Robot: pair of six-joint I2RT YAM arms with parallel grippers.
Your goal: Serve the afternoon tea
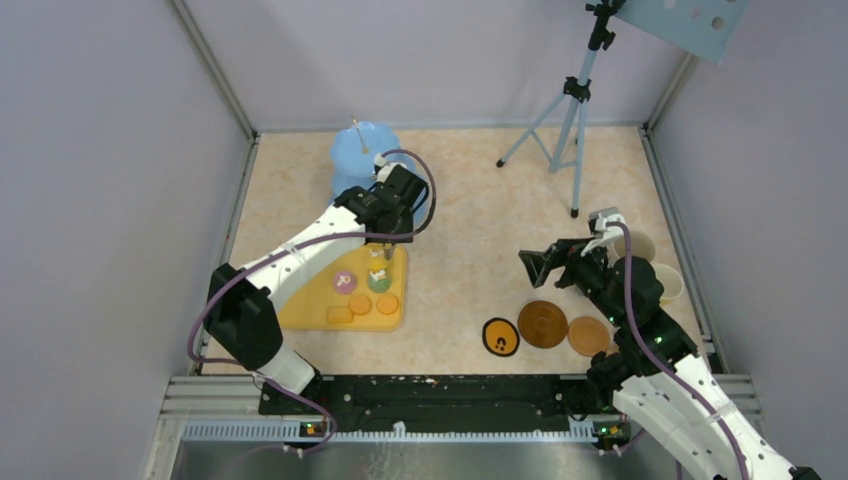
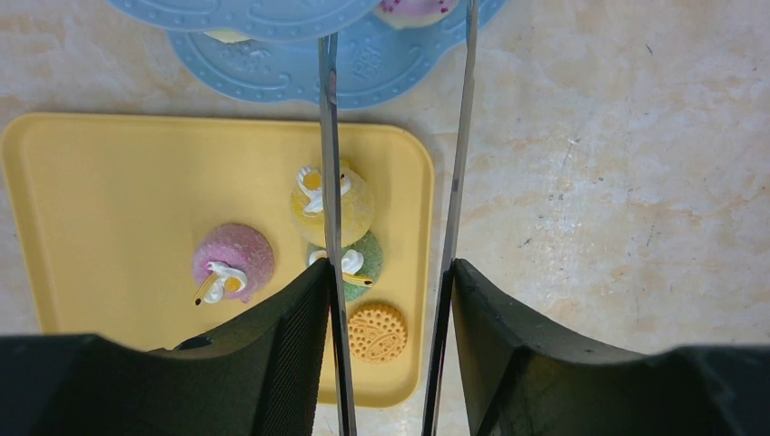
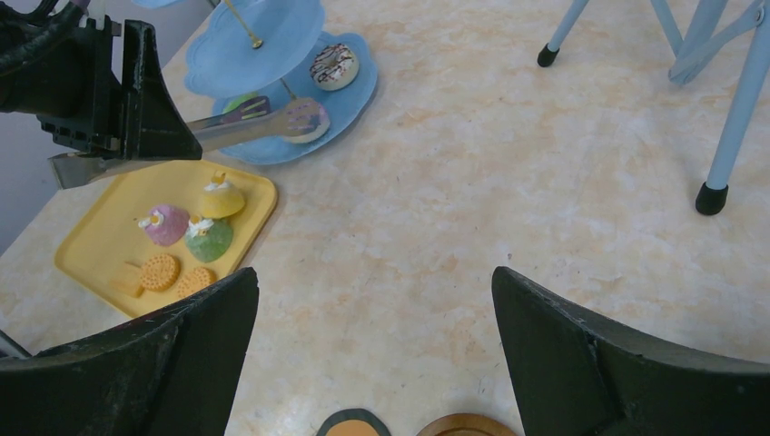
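tripod (image 1: 576,90) crowds right; stand (image 1: 362,150) left

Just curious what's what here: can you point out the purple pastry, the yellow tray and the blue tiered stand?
purple pastry (image 2: 233,259), left wrist view, on its sugared dome.
yellow tray (image 2: 109,200), left wrist view, bare floor.
blue tiered stand (image 3: 340,104), right wrist view, bottom tier's bare part.

Left arm (image 1: 300,250): stretched from base at 7 o'clock toward 1 o'clock, elbow low near the base, wrist bent downward.
Left gripper (image 2: 390,272): fingers partly closed, pressing on both blades of the metal tongs (image 2: 329,136), pointing toward 12 o'clock.
Right arm (image 1: 660,350): folded up from base at 5 o'clock, forearm leaning toward 11 o'clock.
Right gripper (image 1: 535,268): jaws spread wide, holding nothing, aimed toward 9 o'clock.
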